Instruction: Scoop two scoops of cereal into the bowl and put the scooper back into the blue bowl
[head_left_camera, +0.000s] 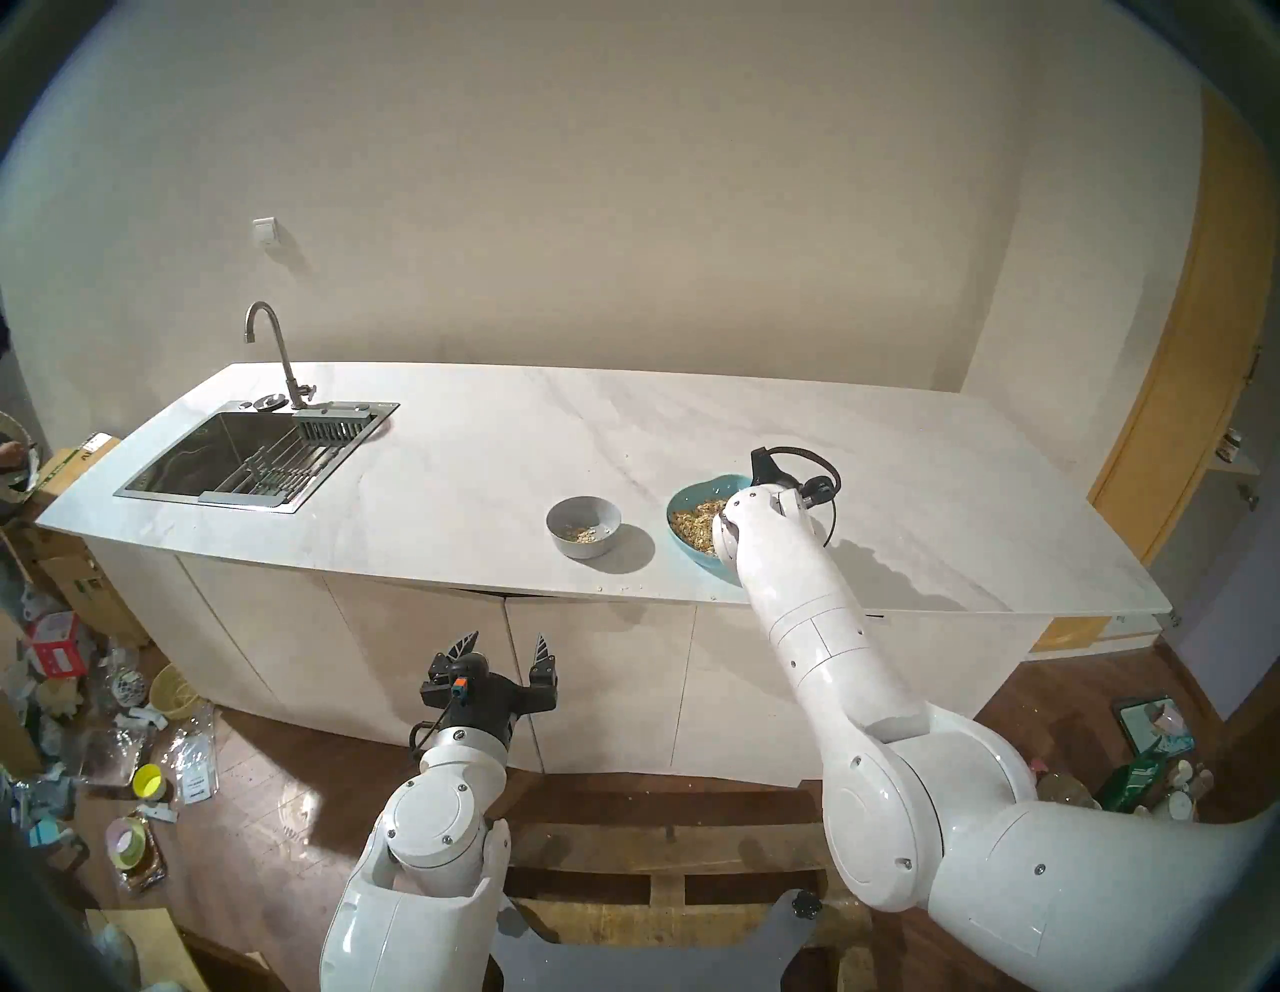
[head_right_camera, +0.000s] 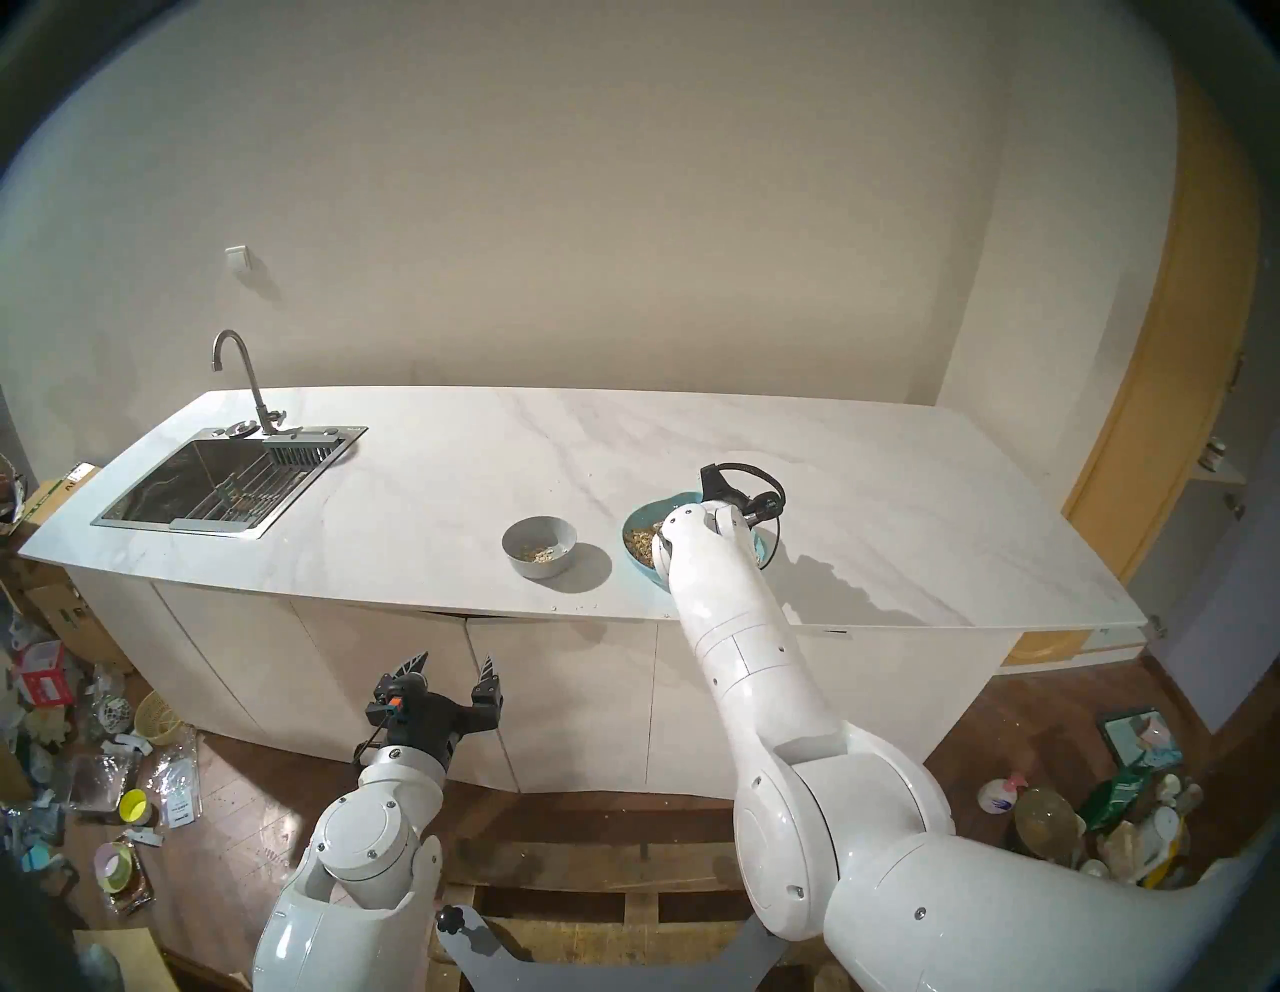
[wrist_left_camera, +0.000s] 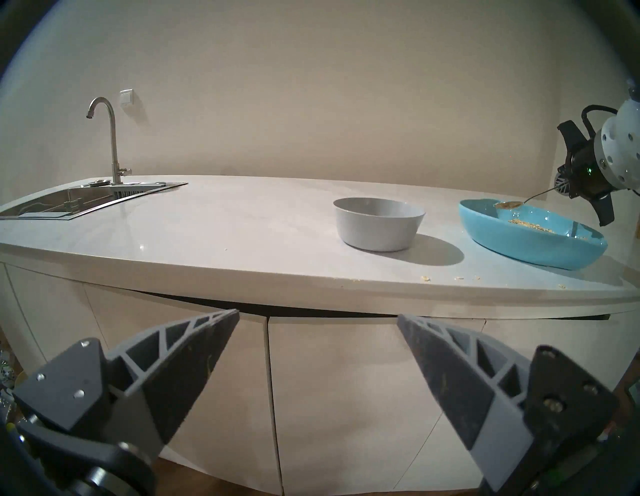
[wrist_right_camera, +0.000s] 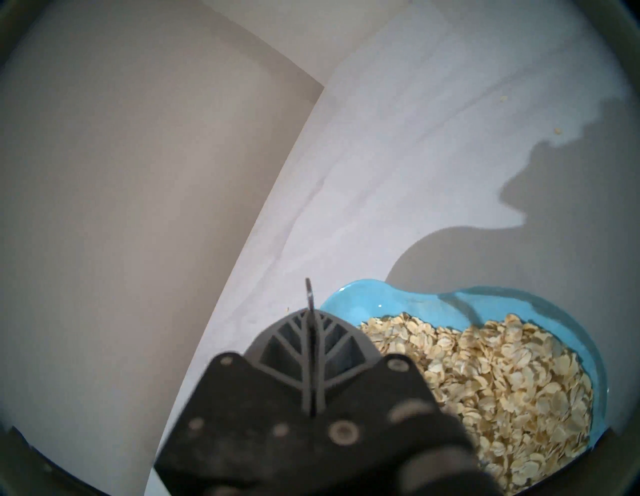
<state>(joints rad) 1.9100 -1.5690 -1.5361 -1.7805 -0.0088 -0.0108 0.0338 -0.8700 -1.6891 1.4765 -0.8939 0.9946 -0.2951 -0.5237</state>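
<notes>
With some cereal (head_left_camera: 580, 533) already in the grey bowl (head_left_camera: 583, 527) near the surface's front edge, my right hand (wrist_right_camera: 309, 341), clamped on the scooper (wrist_left_camera: 508, 205), lifts another load over the blue bowl (wrist_left_camera: 530, 239); my left hand (head_left_camera: 504, 650) gapes idle.

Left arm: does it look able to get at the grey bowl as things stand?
Probably yes. The left gripper hangs open in front of the cabinet, slightly above counter level, and the grey bowl stands alone on the counter. The right arm is over the blue bowl, not between.
</notes>
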